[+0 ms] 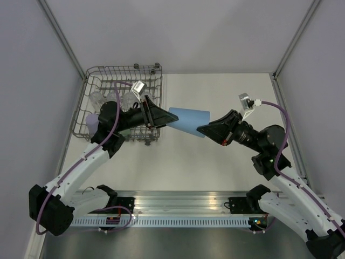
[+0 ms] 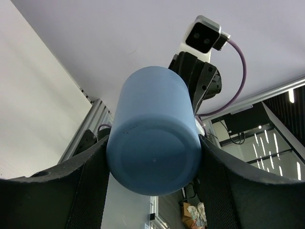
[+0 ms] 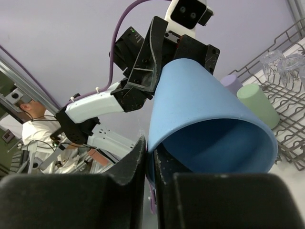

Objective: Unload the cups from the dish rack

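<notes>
The blue cup (image 1: pixel 188 122) hangs on its side above the table, right of the dish rack (image 1: pixel 95 72). My left gripper (image 1: pixel 164 118) is shut on its base, one finger on each side (image 2: pixel 153 177). My right gripper (image 1: pixel 202 129) is shut on the wall at its open rim, one finger inside and one outside (image 3: pixel 150 162). The blue cup is large in the middle of the left wrist view (image 2: pixel 153 143) and the right wrist view (image 3: pixel 205 109). In the rack lie a lilac cup (image 1: pixel 92 123) (image 3: pixel 232 82), a green cup (image 3: pixel 257 105) and clear cups (image 1: pixel 108 98) (image 3: pixel 274 62).
The rack (image 3: pixel 286 124) stands at the table's back left, partly under my left arm. Grey walls close in the table on the left, back and right. A metal rail (image 1: pixel 178 202) runs along the near edge between the arm bases.
</notes>
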`<state>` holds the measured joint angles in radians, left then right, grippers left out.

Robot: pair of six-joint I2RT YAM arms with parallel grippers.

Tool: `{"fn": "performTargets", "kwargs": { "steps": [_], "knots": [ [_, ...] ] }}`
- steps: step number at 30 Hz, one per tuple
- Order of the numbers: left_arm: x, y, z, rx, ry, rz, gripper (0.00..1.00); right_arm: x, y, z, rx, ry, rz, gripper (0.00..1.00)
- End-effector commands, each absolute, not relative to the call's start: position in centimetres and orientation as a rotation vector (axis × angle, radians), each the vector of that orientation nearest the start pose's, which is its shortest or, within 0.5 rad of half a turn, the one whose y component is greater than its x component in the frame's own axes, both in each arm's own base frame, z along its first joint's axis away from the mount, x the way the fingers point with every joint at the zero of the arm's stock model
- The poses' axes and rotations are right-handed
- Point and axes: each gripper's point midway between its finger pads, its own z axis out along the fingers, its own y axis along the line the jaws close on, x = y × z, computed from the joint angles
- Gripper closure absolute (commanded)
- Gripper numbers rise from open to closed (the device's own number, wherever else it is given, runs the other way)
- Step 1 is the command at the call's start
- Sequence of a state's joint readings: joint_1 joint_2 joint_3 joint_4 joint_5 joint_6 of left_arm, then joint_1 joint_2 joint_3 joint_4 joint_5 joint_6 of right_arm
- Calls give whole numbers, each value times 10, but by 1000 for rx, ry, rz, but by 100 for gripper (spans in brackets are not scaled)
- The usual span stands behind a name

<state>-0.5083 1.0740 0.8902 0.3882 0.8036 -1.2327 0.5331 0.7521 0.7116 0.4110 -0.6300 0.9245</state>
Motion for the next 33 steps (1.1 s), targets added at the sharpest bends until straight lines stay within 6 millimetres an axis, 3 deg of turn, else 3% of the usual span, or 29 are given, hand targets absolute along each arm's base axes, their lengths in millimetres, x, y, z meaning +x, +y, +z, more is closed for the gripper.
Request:
{"fn": "performTargets", "kwargs": {
  "steps": [1, 2, 4, 7, 8, 10, 11, 12, 13, 14, 15, 17, 18, 20, 23, 24, 26, 27, 28, 29, 30, 31, 32, 33],
  "knots": [
    [201, -289, 389, 229, 1721, -1881, 98, 160, 245, 414, -422, 1325, 1555, 87],
    [203, -290, 386, 217, 1735, -1877, 97, 162, 245, 413, -428, 1326, 1528, 100],
    [208, -289, 386, 210, 1734, -1840, 87, 171, 241, 409, -386, 1356, 1475, 100],
    [220, -288, 378, 175, 1789, -1739, 15, 181, 236, 406, -362, 1382, 1381, 99],
    [224, -286, 364, 134, 1874, -1691, 1, 190, 236, 392, -367, 1448, 1316, 100],
    [237, -280, 364, 123, 1881, -1562, 0, 205, 229, 394, -332, 1480, 1214, 100],
    [241, -276, 359, 104, 1909, -1502, 0, 215, 230, 385, -324, 1531, 1171, 100],
    [250, -264, 346, 13, 1970, -1378, 0, 224, 226, 365, -338, 1628, 1079, 100],
    [255, -255, 348, 15, 1964, -1282, 0, 229, 224, 373, -337, 1631, 1036, 100],
    [260, -245, 344, -16, 1976, -1201, 0, 243, 223, 361, -323, 1689, 978, 100],
    [266, -222, 333, -111, 2011, -1041, 0, 248, 221, 348, -341, 1749, 922, 100],
    [270, -198, 336, -129, 1989, -878, 0, 268, 220, 340, -333, 1817, 831, 100],
    [271, -176, 329, -186, 2006, -746, 0, 272, 220, 328, -341, 1878, 800, 100],
    [272, -153, 329, -194, 1996, -601, 0, 291, 222, 310, -363, 1979, 709, 99],
    [262, -134, 325, -153, 2025, -488, 0, 320, 224, 291, -386, 2096, 586, 100],
    [261, -129, 322, -138, 2031, -449, 0, 329, 225, 301, -387, 2086, 559, 99],
    [253, -120, 315, -125, 2054, -407, 0, 349, 224, 274, -395, 2184, 458, 100],
    [250, -118, 310, -107, 2068, -388, 0, 360, 224, 285, -382, 2170, 418, 99],
    [244, -114, 308, -96, 2074, -379, 0, 374, 224, 262, -383, 2236, 349, 100],
    [242, -113, 306, -83, 2077, -374, 0, 374, 220, 249, -435, 2297, 293, 99],
    [238, -113, 299, -52, 2091, -367, 0, 386, 220, 262, -431, 2282, 259, 99],
    [236, -111, 296, -35, 2096, -362, 0, 398, 223, 233, -456, 2361, 196, 100],
    [231, -110, 295, -22, 2094, -364, 0, 397, 217, 220, -489, 2425, 133, 100],
    [229, -108, 288, -4, 2108, -348, 0, 409, 218, 230, -486, 2403, 104, 100]
  ]
}}
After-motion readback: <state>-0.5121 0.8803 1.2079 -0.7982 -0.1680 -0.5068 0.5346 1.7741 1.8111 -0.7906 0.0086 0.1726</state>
